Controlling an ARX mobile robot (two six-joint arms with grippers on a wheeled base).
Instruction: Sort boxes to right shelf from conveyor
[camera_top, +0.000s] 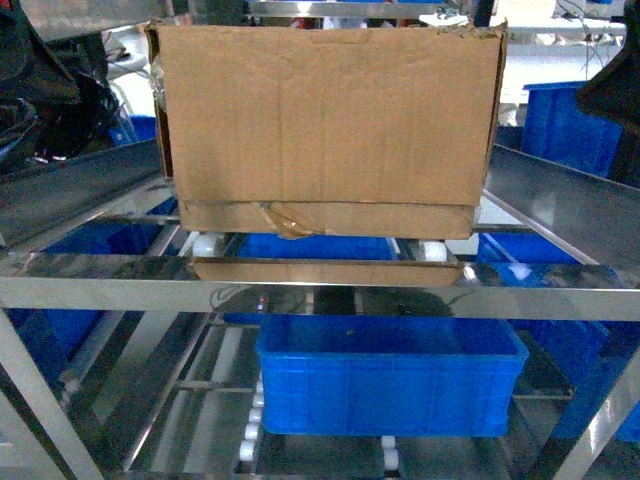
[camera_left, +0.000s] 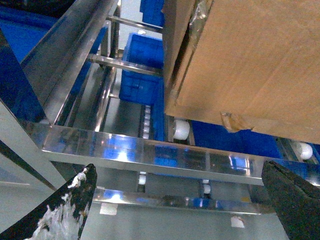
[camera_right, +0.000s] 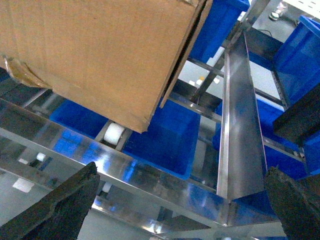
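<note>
The box (camera_top: 325, 125) is a large brown carton with a ragged top edge and a crumpled tape scrap (camera_top: 285, 220) at its bottom seam. It rests on the white roller wheels (camera_left: 181, 130) of the right shelf's (camera_top: 300, 292) top tier, just behind the front steel rail. My left gripper (camera_left: 177, 172) is open below the carton's (camera_left: 250, 65) left bottom corner, with only the rail between its fingers. Under the carton's (camera_right: 95, 55) right corner my right gripper (camera_right: 182, 172) is open too, touching nothing. The conveyor is out of view.
A blue plastic crate (camera_top: 390, 375) sits on the lower tier under the carton, and more blue crates (camera_top: 565, 125) stand behind and to both sides. Sloped steel side panels (camera_right: 240, 120) flank the top tier. Dark cables (camera_top: 40, 90) hang at the upper left.
</note>
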